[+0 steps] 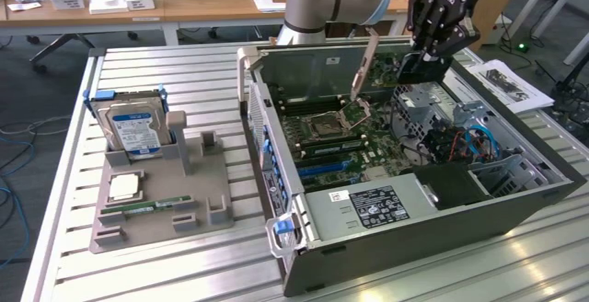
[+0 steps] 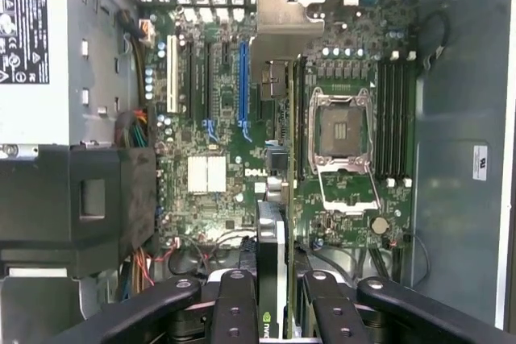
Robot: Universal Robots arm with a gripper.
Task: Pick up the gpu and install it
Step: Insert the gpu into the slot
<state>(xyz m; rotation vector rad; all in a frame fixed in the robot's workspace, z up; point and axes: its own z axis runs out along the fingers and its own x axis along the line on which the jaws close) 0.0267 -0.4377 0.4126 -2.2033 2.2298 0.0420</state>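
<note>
Now we are holding the gpu (image 1: 418,71) in the gripper (image 1: 425,57), whose fingers are pressing on the dark card from both sides. We are hanging it upright above the far part of the open computer case (image 1: 515,198), toward the exterior view's right, clear of the motherboard (image 1: 368,136). Its pale metal bracket (image 1: 368,64) is pointing down toward the board. In our judgement the picking is done and the installing is in hand. The seating is calling for the card's edge exactly in line with the long blue slot (image 2: 243,78).
</note>
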